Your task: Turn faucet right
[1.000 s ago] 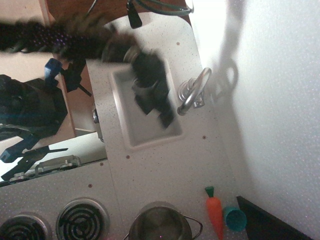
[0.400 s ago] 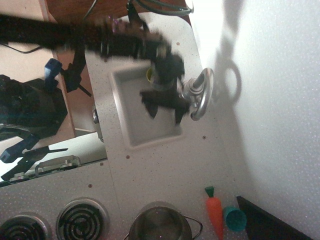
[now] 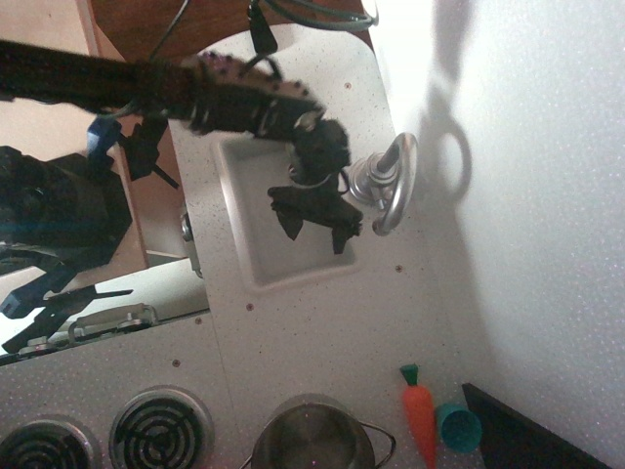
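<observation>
The chrome faucet stands on its round base at the sink's right rim, next to the white wall. Its curved spout arcs toward the bottom of the picture, along the counter rather than over the basin. My gripper hangs over the right half of the white sink, just left of the faucet base. Its two black fingers are spread apart with nothing between them. It sits very close to the faucet; I cannot tell whether it touches it.
A steel pot stands at the bottom centre, with stove burners to its left. A toy carrot and a teal cup lie at the bottom right. The white wall runs along the right side.
The gripper moved right across the sink to the faucet. The spout swung from angling over the basin's edge to lying along the counter by the wall. The gripper then drew back slightly left.
</observation>
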Robot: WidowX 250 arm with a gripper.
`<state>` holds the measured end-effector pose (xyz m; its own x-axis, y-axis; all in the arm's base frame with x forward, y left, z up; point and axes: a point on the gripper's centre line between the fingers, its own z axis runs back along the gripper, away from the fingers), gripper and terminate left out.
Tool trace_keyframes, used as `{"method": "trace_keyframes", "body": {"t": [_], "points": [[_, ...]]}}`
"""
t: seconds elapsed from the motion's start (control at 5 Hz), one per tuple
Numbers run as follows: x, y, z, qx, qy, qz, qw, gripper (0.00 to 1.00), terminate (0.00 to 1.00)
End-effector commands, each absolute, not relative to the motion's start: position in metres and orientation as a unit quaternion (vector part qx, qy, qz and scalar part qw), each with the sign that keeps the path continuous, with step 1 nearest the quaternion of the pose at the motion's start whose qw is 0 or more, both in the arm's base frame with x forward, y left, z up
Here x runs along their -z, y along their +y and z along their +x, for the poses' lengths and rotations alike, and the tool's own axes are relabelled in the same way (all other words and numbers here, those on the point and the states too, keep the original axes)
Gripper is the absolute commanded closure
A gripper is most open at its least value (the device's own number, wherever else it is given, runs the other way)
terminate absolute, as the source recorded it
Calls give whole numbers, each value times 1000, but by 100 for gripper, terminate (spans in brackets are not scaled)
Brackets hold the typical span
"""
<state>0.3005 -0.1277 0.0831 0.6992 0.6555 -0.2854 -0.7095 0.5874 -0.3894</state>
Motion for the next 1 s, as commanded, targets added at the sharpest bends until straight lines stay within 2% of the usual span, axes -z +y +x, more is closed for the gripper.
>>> {"method": "trace_keyframes", "body": {"t": [0.0,0.2,0.4,0.6,0.8], "points": [[-113,-136,313,-339,-99,-346,869,0,0],[-131,-149,333,-284,-175,-417,845,0,0],[-132,-158,339,-249,-210,-453,830,0,0],[-130,-159,343,-231,-226,-474,819,0,0],[-126,-164,340,-223,-221,-473,824,0,100]]}}
